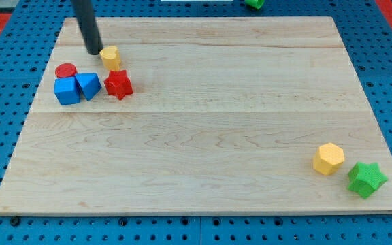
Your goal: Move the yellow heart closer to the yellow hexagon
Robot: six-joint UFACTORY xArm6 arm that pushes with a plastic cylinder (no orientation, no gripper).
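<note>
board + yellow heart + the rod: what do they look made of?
Board: pale wood, matte, with visible grain and plank seams.
Yellow heart: looks like moulded plastic or painted wood, smooth and uniformly coloured; can't tell which.
Rod: dark, slightly glossy, material unclear; my tip sits just left of the heart.

Even, bright light is falling on the counter [203, 129]; blocks are casting only faint, short shadows, and everything is staying sharp without glare.
</note>
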